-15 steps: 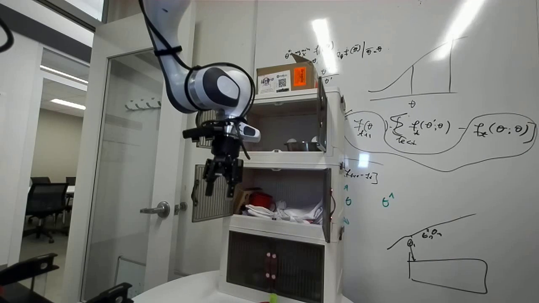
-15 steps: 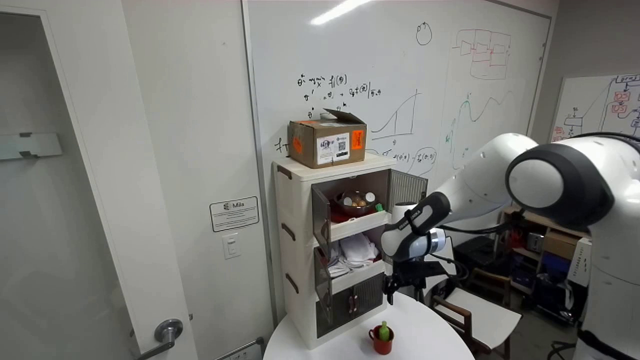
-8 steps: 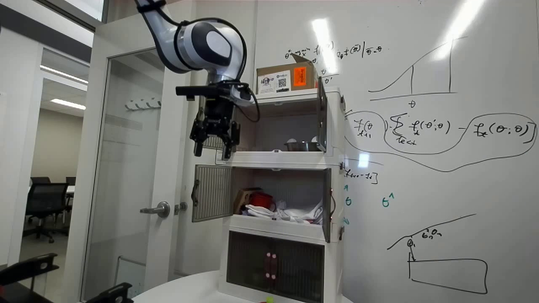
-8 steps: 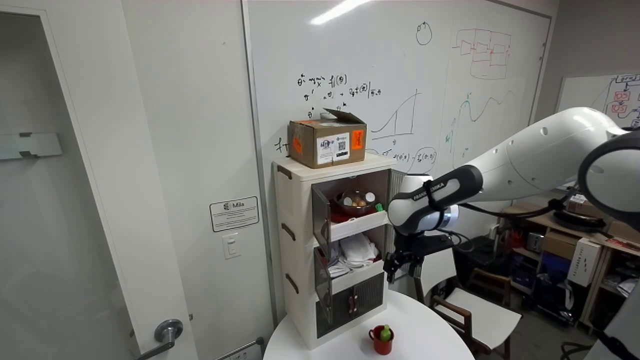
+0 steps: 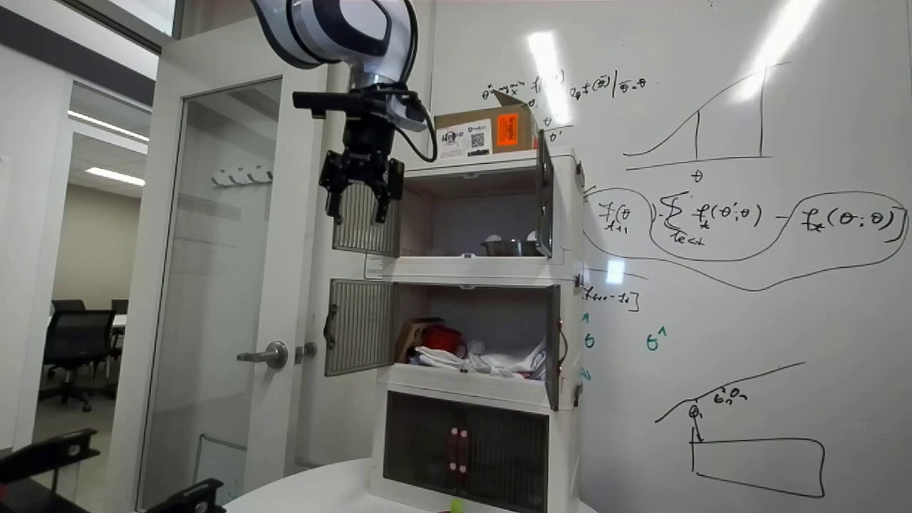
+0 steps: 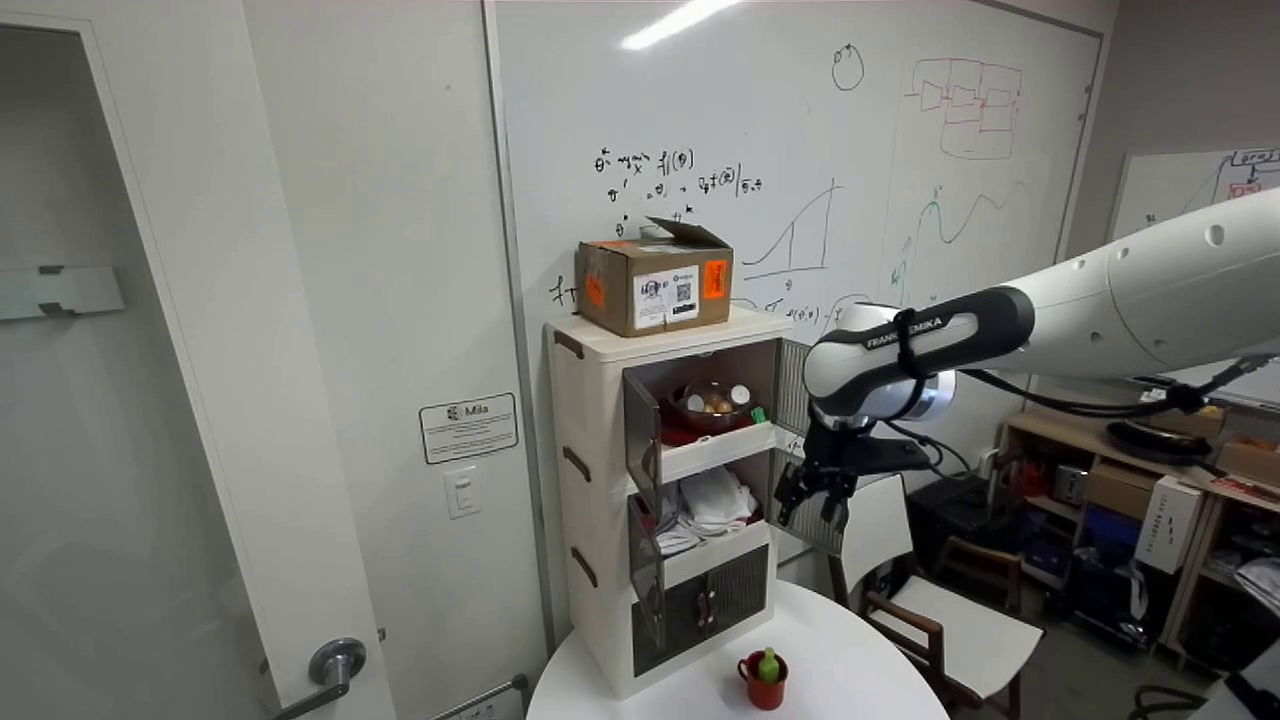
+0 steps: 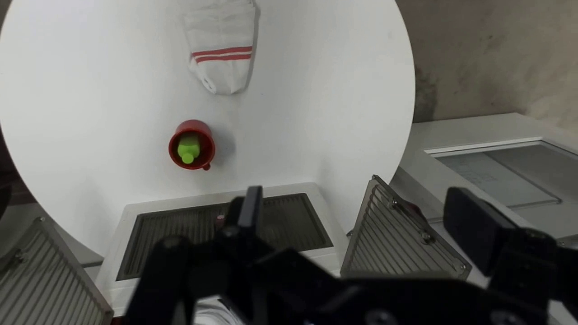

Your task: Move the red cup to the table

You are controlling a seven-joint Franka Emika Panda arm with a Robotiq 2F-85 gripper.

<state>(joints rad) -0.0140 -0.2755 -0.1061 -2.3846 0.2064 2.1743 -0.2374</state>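
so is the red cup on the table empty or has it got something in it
Not empty: the wrist view looks down into the red cup and shows a green thing inside.

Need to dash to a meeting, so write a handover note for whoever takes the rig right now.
Claw: open, empty, up in the air.
Things: the red cup stands upright on the white table, with a green item inside it.
Done: cup is on the table, free of the claw.
Left: probably nothing but parking the claw.
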